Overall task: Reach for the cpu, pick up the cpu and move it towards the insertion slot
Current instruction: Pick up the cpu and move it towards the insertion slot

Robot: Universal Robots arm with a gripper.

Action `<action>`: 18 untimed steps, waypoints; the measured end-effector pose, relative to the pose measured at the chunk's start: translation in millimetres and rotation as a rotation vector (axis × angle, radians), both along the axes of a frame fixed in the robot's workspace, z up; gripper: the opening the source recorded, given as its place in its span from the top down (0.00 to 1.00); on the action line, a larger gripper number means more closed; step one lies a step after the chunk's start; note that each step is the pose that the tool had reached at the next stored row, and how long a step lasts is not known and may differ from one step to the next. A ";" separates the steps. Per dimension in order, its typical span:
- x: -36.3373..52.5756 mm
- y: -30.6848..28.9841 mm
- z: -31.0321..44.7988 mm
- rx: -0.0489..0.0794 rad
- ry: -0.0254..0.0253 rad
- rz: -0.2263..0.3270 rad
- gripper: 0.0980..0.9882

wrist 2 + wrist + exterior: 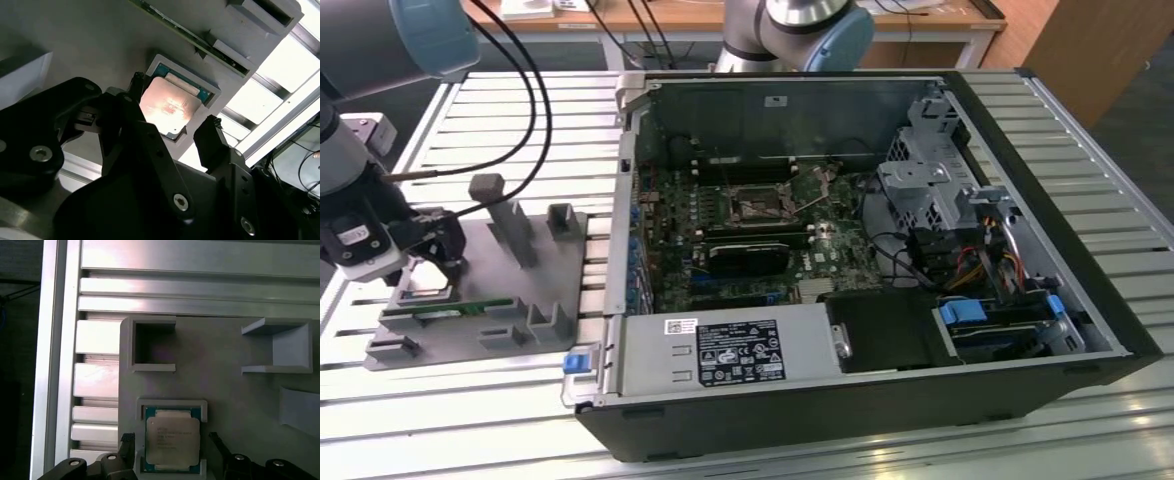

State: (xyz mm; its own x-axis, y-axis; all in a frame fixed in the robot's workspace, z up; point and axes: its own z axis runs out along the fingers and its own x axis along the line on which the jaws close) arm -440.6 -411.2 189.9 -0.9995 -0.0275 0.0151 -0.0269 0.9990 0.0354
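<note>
Gripper (173, 102): fingers spread wide, gripping nothing, straddling cpu (172, 442). Cpu lies flat in grey fixture (225, 390) pocket.

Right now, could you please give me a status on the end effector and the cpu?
End effector open, straddling cpu, not gripping. Cpu flat in recess of grey holder. Nothing between fingers and cpu.
</note>
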 end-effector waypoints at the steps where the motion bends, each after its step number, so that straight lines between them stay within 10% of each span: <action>1: 0.0 0.0 -1.2 0.000 0.0000 0.000 0.34; 18: -0.1 2.5 -5.9 0.008 -0.0014 0.012 0.46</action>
